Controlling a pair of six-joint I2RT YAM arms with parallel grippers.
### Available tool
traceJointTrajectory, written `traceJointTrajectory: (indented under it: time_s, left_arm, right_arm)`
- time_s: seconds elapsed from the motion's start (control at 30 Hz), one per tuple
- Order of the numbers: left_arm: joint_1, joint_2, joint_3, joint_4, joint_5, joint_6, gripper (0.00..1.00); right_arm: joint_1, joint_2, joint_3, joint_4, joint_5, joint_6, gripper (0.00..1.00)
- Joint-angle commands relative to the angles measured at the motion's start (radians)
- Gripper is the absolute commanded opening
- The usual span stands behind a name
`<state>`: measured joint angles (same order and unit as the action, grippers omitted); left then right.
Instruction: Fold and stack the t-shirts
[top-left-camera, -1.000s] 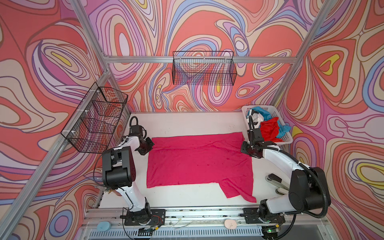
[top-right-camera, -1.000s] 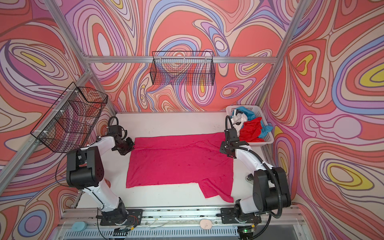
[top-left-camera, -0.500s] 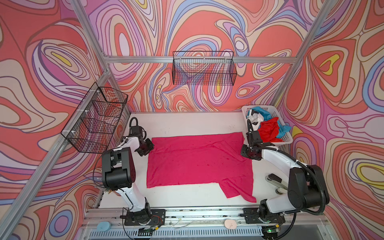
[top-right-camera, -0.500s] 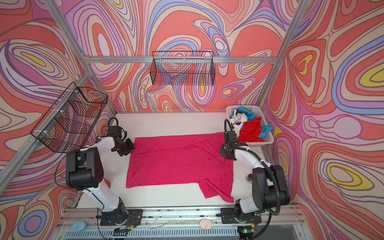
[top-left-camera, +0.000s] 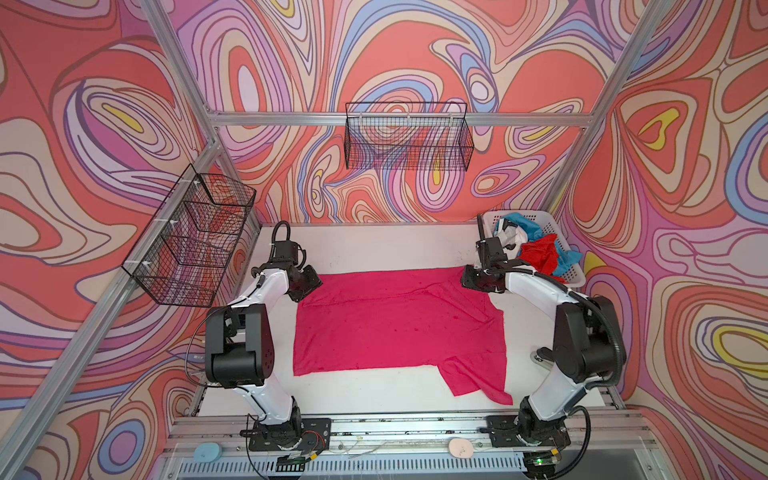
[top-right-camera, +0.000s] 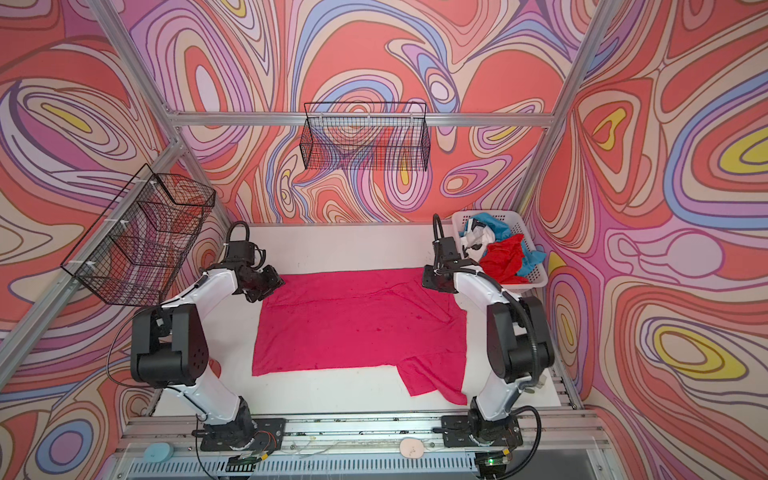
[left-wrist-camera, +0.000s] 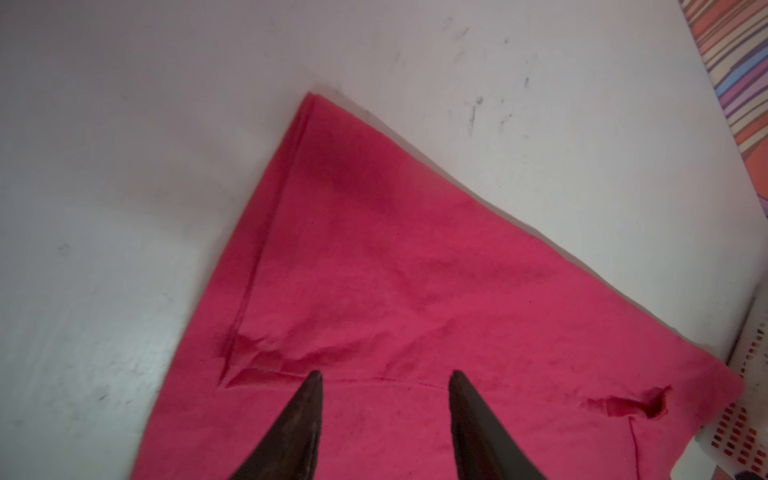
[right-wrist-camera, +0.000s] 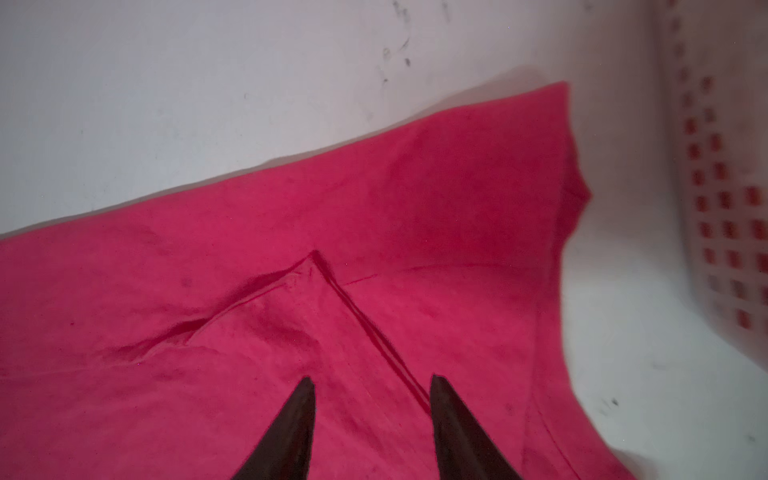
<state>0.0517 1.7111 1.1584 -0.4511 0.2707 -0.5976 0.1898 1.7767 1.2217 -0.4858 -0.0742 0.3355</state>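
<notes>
Two grippers: left gripper (left-wrist-camera: 386, 372), right gripper (right-wrist-camera: 372, 377), jaws apart, at far corners of shirt (top-left-camera: 395, 328).
Shirt: flat, mid-table.
Basket (top-left-camera: 577, 277): far right corner.
Table (top-left-camera: 374, 249): open strip along far edge.

The spread t-shirt (top-left-camera: 399, 324) lies flat mid-bench (top-left-camera: 374, 249), left tool (top-left-camera: 309, 283) over its far left corner, right tool (top-left-camera: 468, 279) over its far right. In the basket (top-left-camera: 575, 279), far right, sit other t-shirts (top-left-camera: 540, 254).
</notes>
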Motion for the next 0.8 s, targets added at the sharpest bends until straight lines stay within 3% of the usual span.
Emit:
traceJointTrajectory:
  time_s: [0.0, 0.43, 0.77]
  left_arm:
    - [-0.016, 0.032, 0.018, 0.018, 0.022, -0.029, 0.52]
    - [-0.027, 0.054, 0.008, 0.034, 0.036, -0.033, 0.53]
    - [-0.029, 0.058, 0.003, 0.037, 0.039, -0.036, 0.53]
  right_arm:
    - [0.008, 0.091, 0.063, 0.024, -0.079, -0.046, 0.48]
    - [0.036, 0.246, 0.168, 0.018, -0.122, -0.068, 0.46]
    - [0.036, 0.27, 0.162, 0.015, -0.113, -0.073, 0.33]
